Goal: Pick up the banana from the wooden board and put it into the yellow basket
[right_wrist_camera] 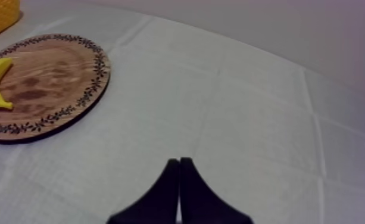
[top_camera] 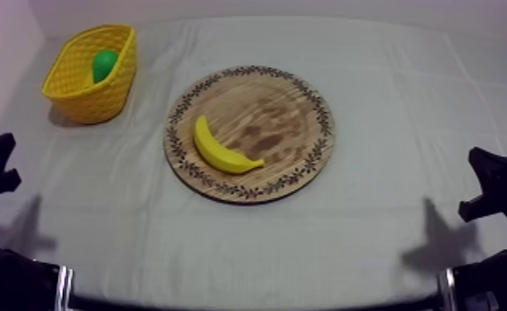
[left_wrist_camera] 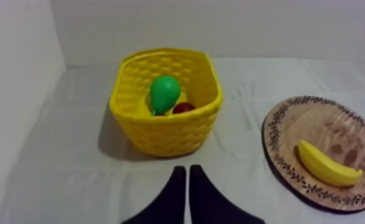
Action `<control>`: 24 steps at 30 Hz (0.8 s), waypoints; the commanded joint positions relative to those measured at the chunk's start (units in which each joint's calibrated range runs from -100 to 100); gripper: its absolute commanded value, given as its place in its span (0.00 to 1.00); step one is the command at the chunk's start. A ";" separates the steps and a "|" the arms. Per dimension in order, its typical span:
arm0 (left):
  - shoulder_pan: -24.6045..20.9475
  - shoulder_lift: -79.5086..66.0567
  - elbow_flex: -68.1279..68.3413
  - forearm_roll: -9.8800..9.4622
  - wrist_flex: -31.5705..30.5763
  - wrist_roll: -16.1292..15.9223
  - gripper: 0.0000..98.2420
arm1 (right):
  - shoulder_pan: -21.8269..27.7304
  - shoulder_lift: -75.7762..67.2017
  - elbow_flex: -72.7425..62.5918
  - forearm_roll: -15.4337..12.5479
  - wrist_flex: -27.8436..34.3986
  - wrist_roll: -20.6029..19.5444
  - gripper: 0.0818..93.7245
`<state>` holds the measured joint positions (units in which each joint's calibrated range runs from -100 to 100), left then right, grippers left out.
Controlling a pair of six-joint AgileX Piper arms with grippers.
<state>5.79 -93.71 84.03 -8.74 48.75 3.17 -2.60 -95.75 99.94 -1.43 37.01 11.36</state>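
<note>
Basket (top_camera: 81, 98) at far left corner of bench (top_camera: 389, 240): I see pear (top_camera: 104, 64), small red fruit (left_wrist_camera: 183, 108) inside. Banana (top_camera: 222, 149) on board (top_camera: 294, 112), mid-bench. My left hand (left_wrist_camera: 187, 171), right hand (right_wrist_camera: 179, 162) pinched narrow, holding nothing.

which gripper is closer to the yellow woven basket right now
Left. The left gripper sits shut just in front of the yellow woven basket; the right gripper sits shut across the table, with the round wooden board between it and the basket.

Green pear (left_wrist_camera: 164, 92) beside small red fruit (left_wrist_camera: 183, 108).
</note>
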 commanded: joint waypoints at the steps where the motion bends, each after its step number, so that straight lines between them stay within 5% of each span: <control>1: 0.04 1.51 -6.82 1.48 1.71 -1.53 0.00 | 0.00 0.00 -0.05 -0.01 0.00 0.00 0.00; 7: -0.57 5.27 -22.80 6.30 7.43 -5.75 0.00 | 0.00 0.00 -0.05 -0.01 0.00 0.00 0.00; 13: -0.73 7.66 -33.53 8.28 9.93 -7.49 0.00 | 0.00 0.00 -0.05 -0.01 0.00 0.00 0.00; 18: 0.03 14.64 -41.60 6.97 13.96 -5.73 0.00 | 0.00 0.00 -0.05 -0.01 0.00 0.00 0.00; 24: 2.93 25.63 -48.90 2.96 15.79 -2.23 0.00 | 0.00 0.00 -0.05 -0.01 0.00 0.03 0.00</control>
<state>7.84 -72.51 37.47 -4.82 64.44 0.00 -2.60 -95.75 99.94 -1.43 37.01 11.36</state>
